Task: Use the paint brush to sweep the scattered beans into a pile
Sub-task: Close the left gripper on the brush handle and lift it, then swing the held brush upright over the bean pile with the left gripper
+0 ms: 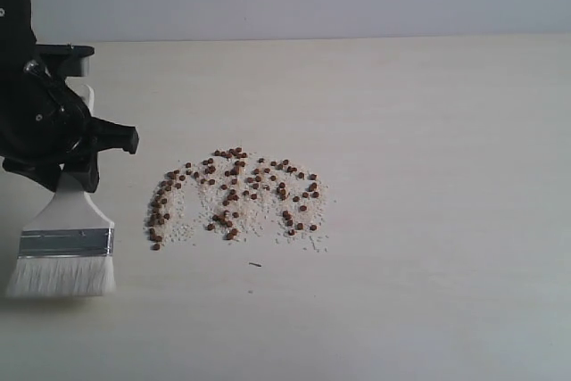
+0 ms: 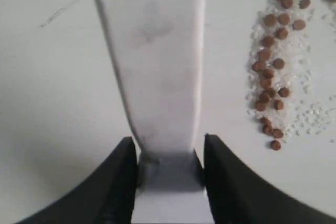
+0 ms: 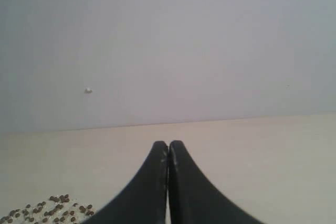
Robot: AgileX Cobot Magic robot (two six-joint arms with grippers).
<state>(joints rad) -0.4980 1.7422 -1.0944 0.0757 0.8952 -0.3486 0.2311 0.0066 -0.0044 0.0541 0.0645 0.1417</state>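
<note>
Beans [image 1: 234, 195] lie scattered among white grains [image 1: 201, 211] on the table [image 1: 446, 220], near my paint brush [image 1: 67, 238]. My left claw [image 2: 169, 153] clamps the brush handle, bristles resting on the table. My right claw [image 3: 168, 150] is pressed fully closed, holding nothing.

The left arm [image 1: 31, 104] stood at the left edge of the exterior view, black and bent low over the bench [image 1: 401, 220]. Its left gripper [image 1: 78, 153] pointed downward, and its jaws were pressed against the two sides of the handle of the paint brush [image 1: 65, 240], one jaw on each side, so that they stayed partly apart. The right gripper [image 3: 168, 150] was held above the bench and pointed almost level across it, with its two black jaws shut tight together and their tips touching.
</note>
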